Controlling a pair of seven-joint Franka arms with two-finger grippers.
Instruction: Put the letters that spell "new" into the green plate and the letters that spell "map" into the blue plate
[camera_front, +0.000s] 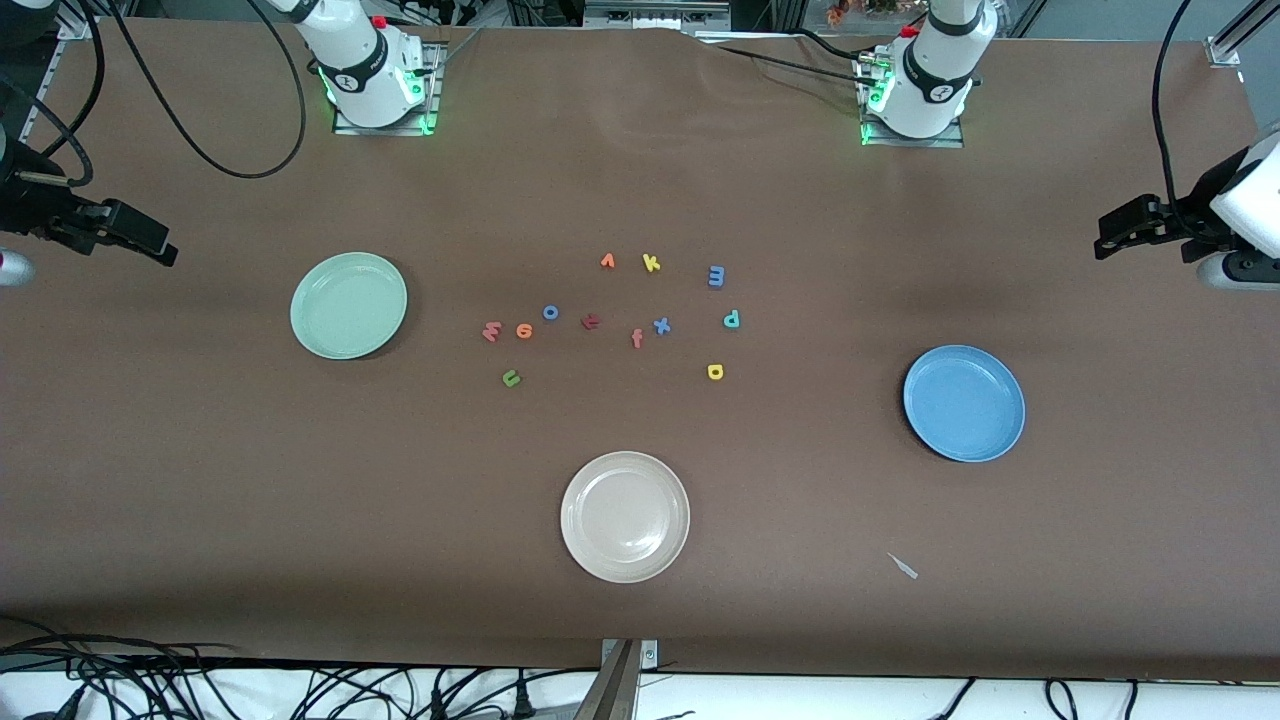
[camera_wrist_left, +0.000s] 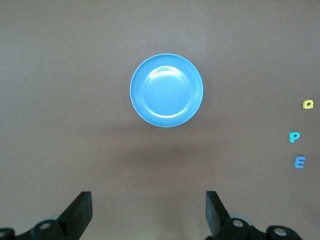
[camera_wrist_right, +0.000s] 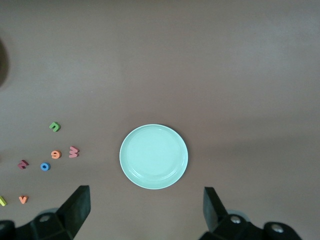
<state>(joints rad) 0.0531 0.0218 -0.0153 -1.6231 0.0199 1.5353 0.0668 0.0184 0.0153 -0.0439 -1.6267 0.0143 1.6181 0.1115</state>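
Note:
The green plate (camera_front: 348, 305) (camera_wrist_right: 153, 156) lies empty toward the right arm's end. Between it and the table's middle sit the salmon w (camera_front: 490, 331) (camera_wrist_right: 73, 151), orange e (camera_front: 524, 331) (camera_wrist_right: 56, 154) and green n (camera_front: 511, 377) (camera_wrist_right: 54, 126). The blue plate (camera_front: 964, 403) (camera_wrist_left: 166, 90) lies empty toward the left arm's end, with the dark blue m (camera_front: 716, 276) (camera_wrist_left: 299, 162), teal p (camera_front: 731, 319) (camera_wrist_left: 295, 137) and yellow a (camera_front: 715, 371) (camera_wrist_left: 308, 104) toward the middle. My right gripper (camera_front: 150, 245) (camera_wrist_right: 146, 210) and left gripper (camera_front: 1108, 243) (camera_wrist_left: 148, 212) hang open and empty high over the table's ends.
A beige-white plate (camera_front: 625, 516) lies nearest the front camera. Other letters sit in the middle cluster: blue o (camera_front: 550, 312), dark red letter (camera_front: 591, 321), salmon f (camera_front: 637, 339), blue x (camera_front: 661, 325), yellow k (camera_front: 651, 263), orange v (camera_front: 607, 261). A small white scrap (camera_front: 903, 566) lies near the front edge.

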